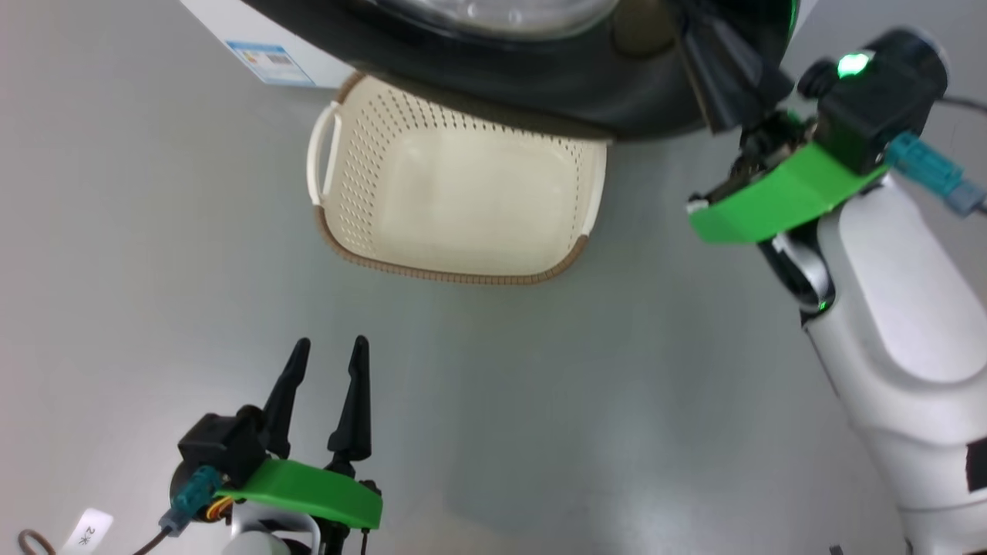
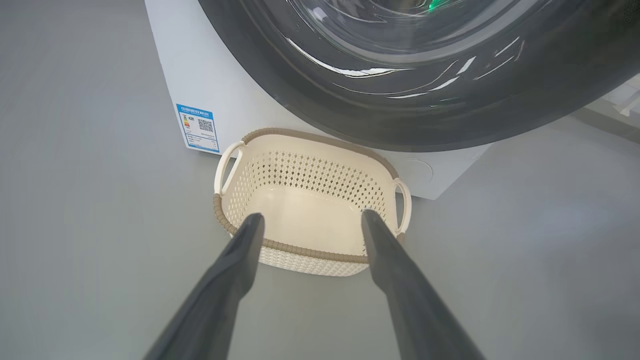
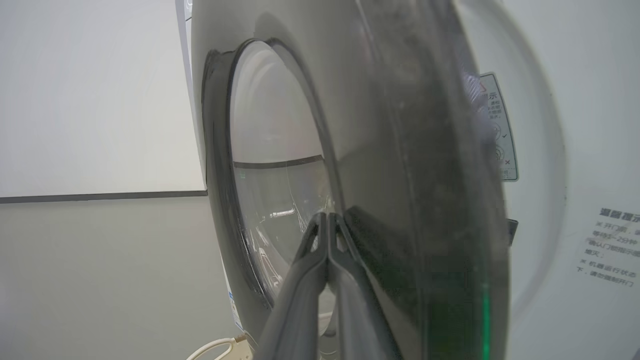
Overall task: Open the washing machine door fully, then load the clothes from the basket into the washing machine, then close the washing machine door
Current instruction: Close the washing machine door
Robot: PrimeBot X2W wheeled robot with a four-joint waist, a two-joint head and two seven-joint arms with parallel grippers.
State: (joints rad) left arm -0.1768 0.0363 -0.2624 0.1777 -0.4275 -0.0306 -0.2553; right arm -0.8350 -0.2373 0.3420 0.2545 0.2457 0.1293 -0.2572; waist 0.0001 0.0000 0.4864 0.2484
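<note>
**Basket bare, door closing in hand**

Head view: the small cream-white perforated plastic basket with a brown woven-look rim sits on the grey floor with nothing inside it. Its far end lies under the overhanging round door with the wide glossy black rim. The left claw hangs low, fingers apart and holding nothing.

Left wrist view: the door stands swung out from the big white boxy washing machine, above the basket.

Right wrist view: the right claw has its fingers pressed together, and the tips seem to touch the door's outer face.

I judge loading done and closing begun. Next comes a steady push until the door latches
</note>
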